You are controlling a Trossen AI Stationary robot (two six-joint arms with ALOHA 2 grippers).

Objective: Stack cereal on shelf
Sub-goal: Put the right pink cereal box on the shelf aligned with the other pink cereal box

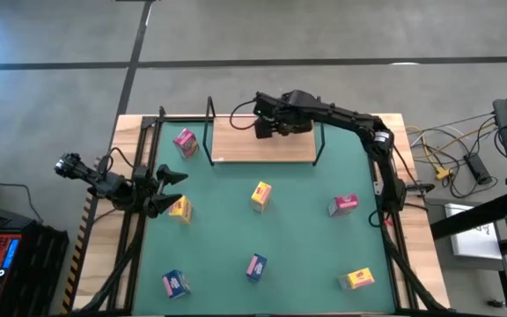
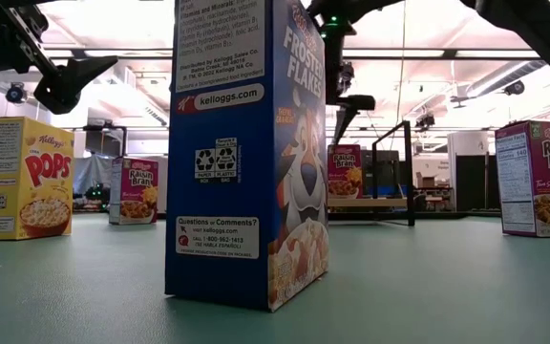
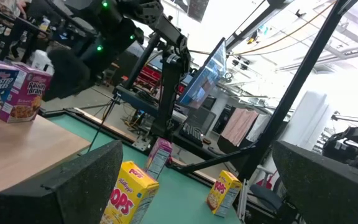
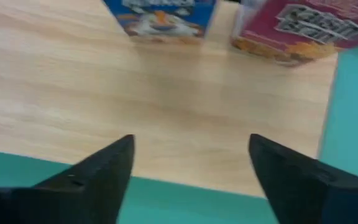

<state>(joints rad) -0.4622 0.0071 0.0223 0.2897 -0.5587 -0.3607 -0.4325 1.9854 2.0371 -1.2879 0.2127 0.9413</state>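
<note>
Light wood is what I see under my right pincer (image 4: 190,168): it hangs over the shelf (image 1: 236,141) at the desk's far edge, fingers spread wide with nothing between them. In the right wrist view a blue box (image 4: 160,17) and a pink box (image 4: 291,31) stand side by side on the board just ahead of the fingers.

My left pincer (image 1: 167,189) waits at the desk's left edge, also spread wide and empty, just beside a yellow box (image 1: 180,209).

The other cereal boxes sit scattered on the green mat (image 1: 306,229). A second pink box (image 1: 185,142) stands near the far left corner, just left of the shelf. A second yellow box (image 1: 260,195) is around the middle. A third pink box (image 1: 342,204) is toward the right edge. A second blue box (image 1: 176,283) and a third blue box (image 1: 255,266) stand along the near edge, and a third yellow box (image 1: 356,279) lies near the near right corner.
</note>
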